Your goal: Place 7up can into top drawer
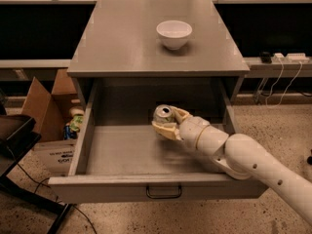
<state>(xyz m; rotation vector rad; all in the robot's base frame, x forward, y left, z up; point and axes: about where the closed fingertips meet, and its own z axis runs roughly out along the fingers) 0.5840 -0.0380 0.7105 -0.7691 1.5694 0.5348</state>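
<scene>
The top drawer is pulled fully open, its grey front panel and dark wire handle nearest the camera. My gripper reaches in from the lower right and is starting to open around the 7up can, a pale can with a silver top. The can is upright inside the drawer, low over the floor near the back middle. I cannot tell whether it touches the floor. The white arm crosses over the drawer's right front corner.
A white bowl stands on the grey cabinet top. An open cardboard box with items sits on the floor to the left. A dark chair part is at far left. Cables hang at right.
</scene>
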